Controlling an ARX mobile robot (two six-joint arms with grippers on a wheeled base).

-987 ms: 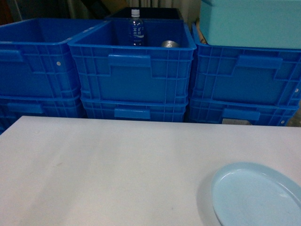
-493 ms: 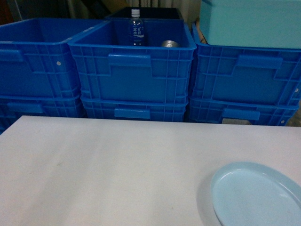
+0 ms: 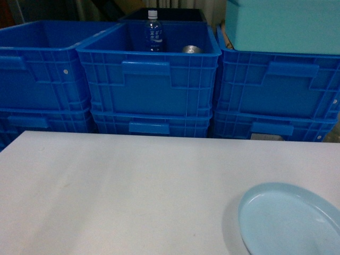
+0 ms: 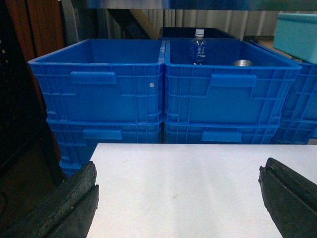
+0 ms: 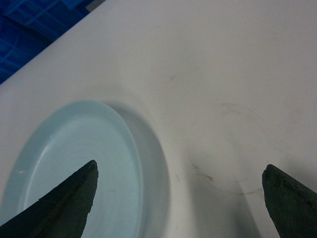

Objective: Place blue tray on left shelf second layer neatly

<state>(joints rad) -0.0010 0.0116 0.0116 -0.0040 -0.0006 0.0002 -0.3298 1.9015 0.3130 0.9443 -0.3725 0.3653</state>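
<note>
Plainly the job is at its very start: the blue tray (image 3: 289, 220) lies flat on the white bench (image 3: 133, 191) at the near right corner of the head view, untouched, and nothing has been lifted. The right tool (image 5: 181, 198) hangs above the bench with its jaws spread wide, one dark finger (image 5: 59, 203) over the tray's bowl and the other out over bare bench, so the tray's right-hand rim sits between them, though how high above it the tool hangs I cannot tell. The left tool (image 4: 181, 198) is likewise wide apart and holds nothing, poised at the bench's left end and looking toward the stacked dark-blue crates (image 3: 149, 74), one of which holds a water bottle (image 3: 153, 31). The step in hand looks to be the approach for the first grasp. The next move would call for the right tool to come down so one finger goes inside the raised rim and the other outside, then pinch the rim; the plastic looks glossy, so a shallow bite might slip. No shelf shows in any view, so the base may have to turn to find it. As for direction, the tray is round, face up, rim upward, with no long axis and no end to favour.
</note>
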